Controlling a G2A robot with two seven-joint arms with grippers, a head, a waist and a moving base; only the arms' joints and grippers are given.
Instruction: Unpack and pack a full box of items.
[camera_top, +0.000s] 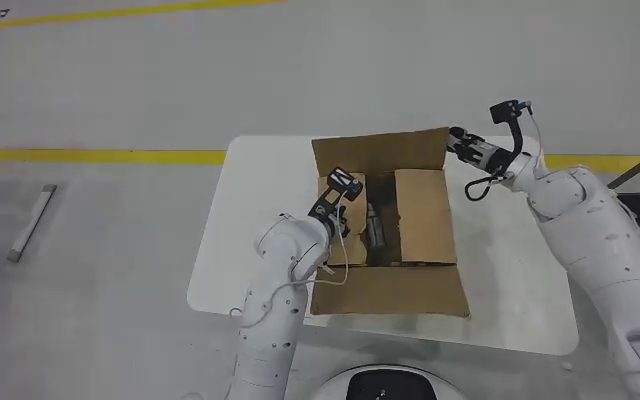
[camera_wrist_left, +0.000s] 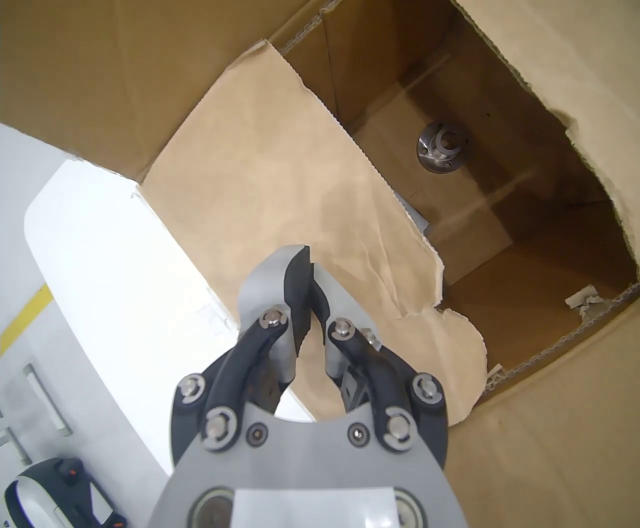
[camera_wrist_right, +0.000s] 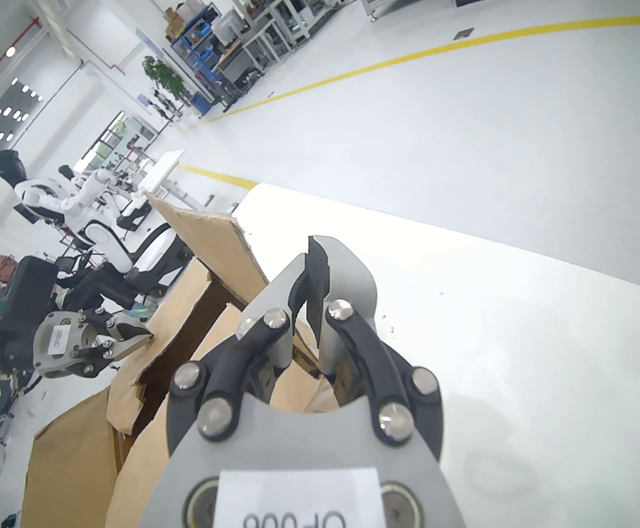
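Note:
An open cardboard box (camera_top: 390, 290) stands mid-table with its flaps spread. A grey flanged metal part (camera_wrist_left: 442, 147) lies on the box floor (camera_top: 375, 228). My left gripper (camera_wrist_left: 305, 260) is shut and holds nothing, its tips at the box's left inner flap (camera_wrist_left: 280, 175); I cannot tell whether they touch it. From the top it sits at that flap (camera_top: 345, 185), and it is also in the right wrist view (camera_wrist_right: 142, 340). My right gripper (camera_wrist_right: 312, 257) is shut and empty, over the table at the box's back right corner (camera_top: 452, 134), beside the raised back flap (camera_wrist_right: 205, 235).
The white table (camera_top: 260, 220) has bare room left and right of the box (camera_top: 510, 270). A grey bar (camera_top: 30, 222) lies on the floor to the left. Other robots (camera_wrist_right: 75, 200) and shelving stand far off in the hall.

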